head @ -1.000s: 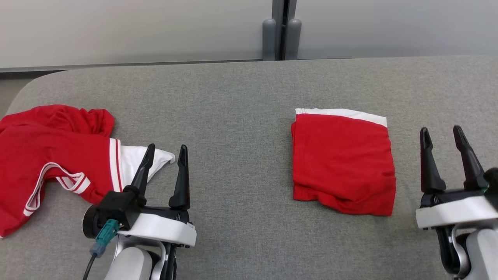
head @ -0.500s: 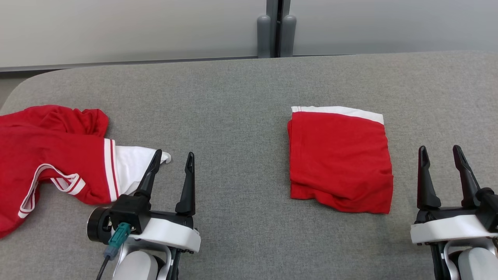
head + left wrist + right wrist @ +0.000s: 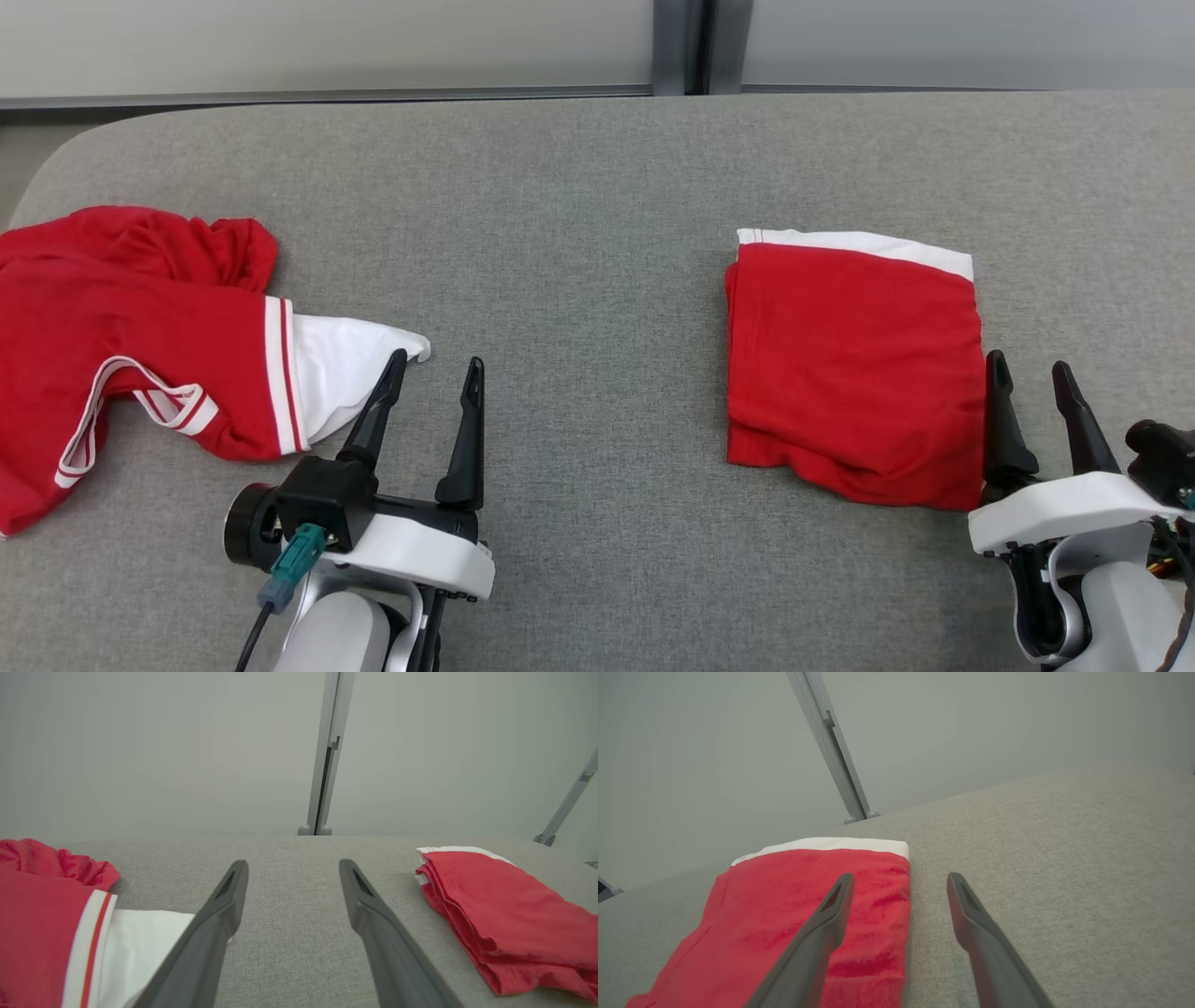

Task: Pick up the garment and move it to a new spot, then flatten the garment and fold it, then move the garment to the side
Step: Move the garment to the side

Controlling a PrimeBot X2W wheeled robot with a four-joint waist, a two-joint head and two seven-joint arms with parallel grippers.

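**On the grey table (image 3: 579, 187): both grippers open and empty**

Toward the robot's right side of the table, the folded red garment (image 3: 854, 373) lies flat as a tidy rectangle with a white band along its far edge. Its layered folds show along the left and near edges in the left wrist view (image 3: 504, 919). The right gripper (image 3: 1028, 360) is at the garment's near right corner, fingers spread apart with nothing between them. In the right wrist view (image 3: 901, 876) its left finger lies over the garment's right edge (image 3: 784, 924) and its right finger over bare table. Whether the left finger touches the cloth cannot be told.

Well apart, at the table's left end, a 2nd garment, the crumpled red garment (image 3: 131, 345), lies in a loose heap. It has white-and-red striped trim and a white part that tapers to a point toward the table's middle. The left gripper (image 3: 438, 358) sits just beside that white part, jaws wide and holding nothing. Its left finger crosses in front of the white cloth in the left wrist view (image 3: 293, 863), and contact there cannot be judged.

Beyond the table's far edge stands a pale wall with a grey upright post (image 3: 686, 47).
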